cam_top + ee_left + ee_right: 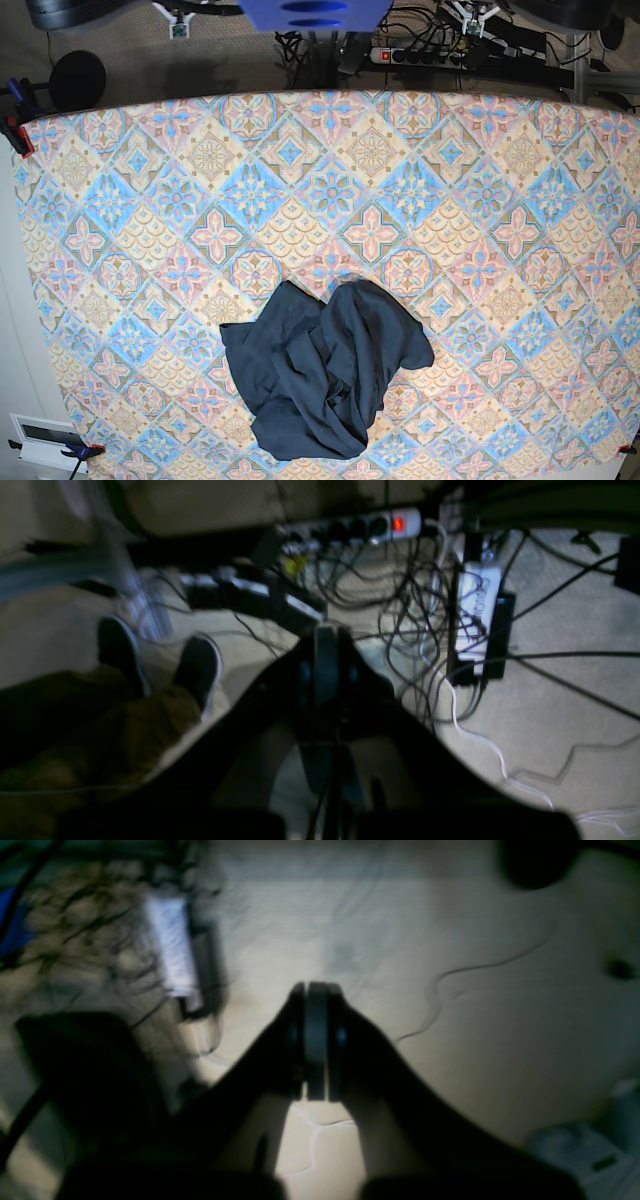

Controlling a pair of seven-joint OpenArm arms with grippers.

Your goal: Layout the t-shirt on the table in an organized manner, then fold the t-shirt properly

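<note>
Carpeted floor fills both wrist views, no tabletop in either. Left gripper (pixel 327 630) has its fingers pressed together with nothing between them, pointing at the floor; past it a tangle of black cables (pixel 400 615), a white power strip (pixel 350 527) with a lit red switch at the far edge, and a white box (pixel 477 605) to the right. Two dark shoes (pixel 160 660) and brown trouser legs sit at the left of that view. Right gripper (pixel 316 990) is likewise closed on nothing, over pale carpet with one thin cable (pixel 440 985) snaking to its right; view is blurred, a whitish box (pixel 172 947) far left.

Base view: neither gripper shows over the table (pixel 120 180), whose pastel diamond-tile cloth covers nearly the whole frame. The t-shirt (pixel 325 370) lies crumpled in a heap near the table's near edge, roughly centre, slightly left, bunched and creased, not spread flat.
</note>
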